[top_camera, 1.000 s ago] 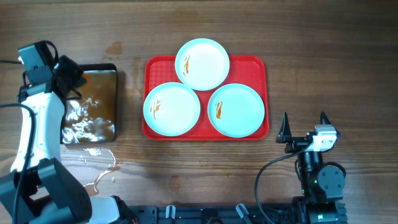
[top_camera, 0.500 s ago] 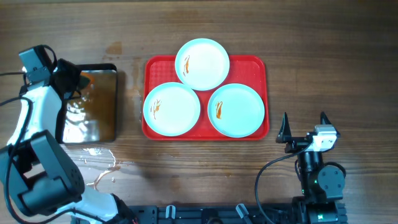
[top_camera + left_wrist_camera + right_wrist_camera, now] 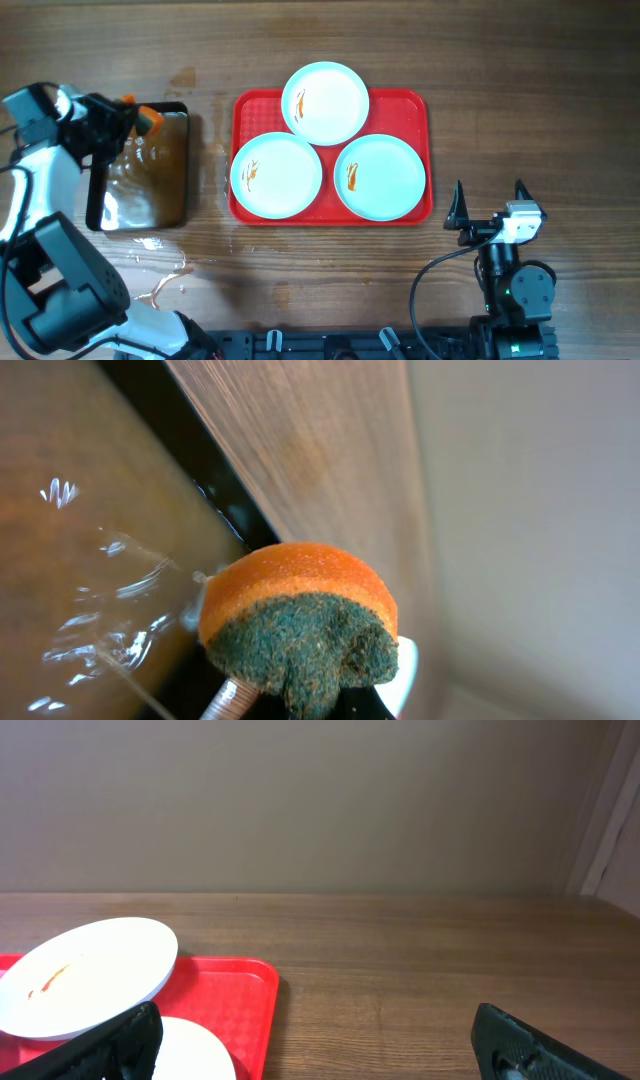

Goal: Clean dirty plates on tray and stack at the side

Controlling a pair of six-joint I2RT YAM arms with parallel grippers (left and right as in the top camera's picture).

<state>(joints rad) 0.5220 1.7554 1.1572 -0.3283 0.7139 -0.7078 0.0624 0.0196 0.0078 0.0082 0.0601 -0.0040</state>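
Three pale plates lie on the red tray [image 3: 412, 105]: one at the back [image 3: 325, 103], one front left [image 3: 276, 175], one front right [image 3: 380, 177]. Each has a small orange-red smear. My left gripper [image 3: 140, 120] is shut on an orange sponge with a dark green scrub face [image 3: 297, 625], held over the back edge of the black-rimmed pan. My right gripper [image 3: 489, 203] is open and empty, near the table's front edge, right of the tray. The right wrist view shows the back plate [image 3: 85, 974] and the tray's corner [image 3: 235, 995].
A black-rimmed metal pan [image 3: 182, 150] holding brownish water sits left of the tray. Water is splashed on the wood [image 3: 165, 265] in front of the pan. A small stain [image 3: 183, 76] marks the table behind the pan.
My left arm has turned its gripper and moved the sponge slightly right, over the pan's back edge. The right arm and plates have not moved.
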